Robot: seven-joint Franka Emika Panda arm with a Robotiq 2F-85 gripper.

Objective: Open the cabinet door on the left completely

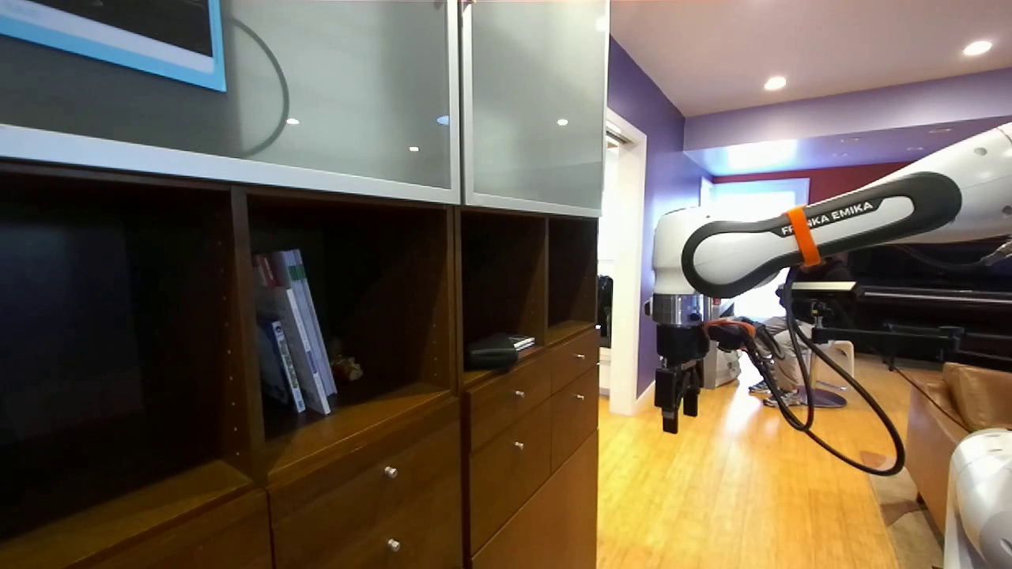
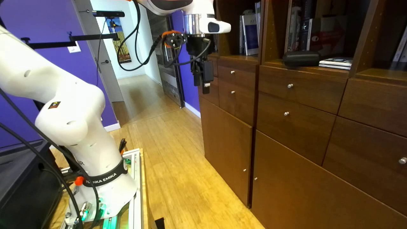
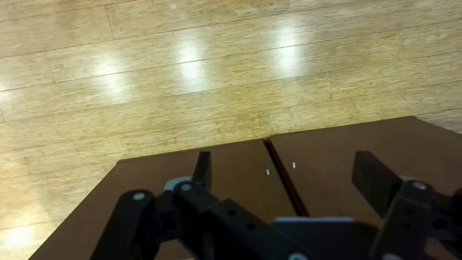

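The cabinet door [image 1: 356,87] is the wide frosted-glass panel with a silver frame, at the upper left in an exterior view. It looks shut and flush, and its left part runs out of the picture. It is out of view in the other views. The dark brown cabinet [image 1: 356,506] shows in both exterior views [image 2: 229,143] and, from above, in the wrist view [image 3: 234,166]. My gripper [image 1: 681,419] points down in front of the cabinet, below the level of the glass and apart from it; it also shows in an exterior view [image 2: 201,87]. In the wrist view its fingers [image 3: 283,160] are wide apart with nothing between them.
A narrower frosted-glass panel [image 1: 534,103] adjoins the door. Books [image 1: 296,332] and a black case [image 2: 301,59] lie in the open cubbies. Small knobs [image 2: 290,86] stick out of the drawer fronts. A tan sofa [image 1: 949,427] stands behind the arm.
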